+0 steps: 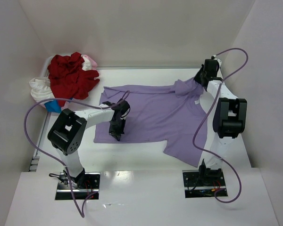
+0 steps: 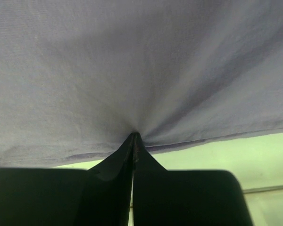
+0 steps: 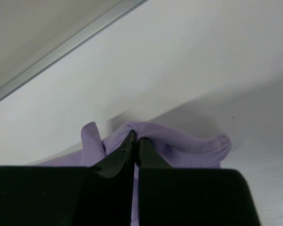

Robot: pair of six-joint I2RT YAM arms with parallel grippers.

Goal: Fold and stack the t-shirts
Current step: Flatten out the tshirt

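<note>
Lavender t-shirt [image 1: 155,115]: spread crosswise; left gripper [image 1: 117,135] pinching its near-left hem, right gripper [image 1: 199,78] pinching its far-right edge.

Five t-shirts: one lavender-purple t-shirt [image 1: 155,117], one red t-shirt [image 1: 70,75], one white t-shirt [image 1: 39,88], one pale pink t-shirt [image 1: 89,61], one blue t-shirt. Two end effectors: the left end effector [image 2: 133,137] and the right end effector [image 3: 136,136].
</note>
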